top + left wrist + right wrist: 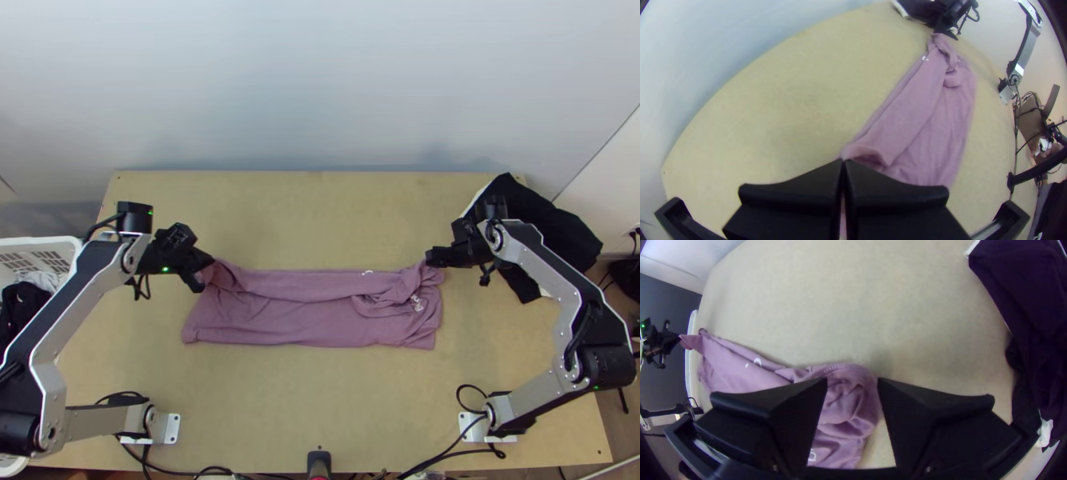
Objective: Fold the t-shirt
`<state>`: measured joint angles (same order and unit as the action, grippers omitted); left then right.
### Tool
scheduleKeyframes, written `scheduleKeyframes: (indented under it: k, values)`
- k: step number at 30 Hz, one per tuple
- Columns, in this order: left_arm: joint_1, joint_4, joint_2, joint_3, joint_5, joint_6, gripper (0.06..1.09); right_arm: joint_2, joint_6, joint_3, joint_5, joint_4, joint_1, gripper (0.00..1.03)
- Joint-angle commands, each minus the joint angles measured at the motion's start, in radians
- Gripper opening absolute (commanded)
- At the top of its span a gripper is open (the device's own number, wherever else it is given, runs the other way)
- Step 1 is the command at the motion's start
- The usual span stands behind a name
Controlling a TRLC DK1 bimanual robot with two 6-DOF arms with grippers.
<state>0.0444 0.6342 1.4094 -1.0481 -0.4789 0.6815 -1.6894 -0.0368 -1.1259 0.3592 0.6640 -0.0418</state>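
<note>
The mauve t-shirt (280, 312) lies as a long folded strip across the table's middle, its far edge turned over and its right end bunched. At its far left corner is my left gripper (205, 276); in the left wrist view the left gripper (843, 166) is shut on the shirt's corner, which is lifted a little. My right gripper (430, 258) stands at the strip's far right corner. In the right wrist view the right gripper (852, 382) is open, with the bunched shirt (849, 406) between and below its fingers.
Black cloth (552, 232) with a white piece lies at the table's far right corner, beneath the right arm. A white basket (40, 246) with clothes stands left of the table. Cables run along the near edge.
</note>
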Motion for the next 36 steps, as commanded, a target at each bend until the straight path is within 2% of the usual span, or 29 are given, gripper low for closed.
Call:
scheduleKeyframes:
  k: [1, 5, 10, 14, 17, 36]
  values:
    - [0.035, -0.041, 0.059, -0.039, 0.01, -0.05, 0.1, 0.011, -0.08, -0.04, 0.0, 0.069, 0.068, 0.73]
    - [0.035, -0.041, 0.059, -0.062, 0.013, -0.063, 0.1, 0.117, -0.074, -0.069, 0.001, 0.12, 0.068, 0.73]
    - [0.028, -0.041, 0.057, -0.07, 0.017, -0.071, 0.1, 0.191, -0.038, -0.091, -0.005, 0.172, -0.063, 0.73]
    - [0.029, -0.039, 0.057, -0.069, 0.017, -0.077, 0.1, 0.166, 0.02, -0.126, -0.025, 0.181, -0.144, 0.72]
    - [0.029, -0.037, 0.053, -0.07, 0.017, -0.077, 0.1, 0.146, 0.031, -0.132, -0.032, 0.189, -0.181, 0.6]
    - [0.003, -0.018, -0.023, -0.053, 0.023, -0.074, 0.1, 0.157, 0.074, -0.014, -0.082, 0.197, -0.196, 0.59]
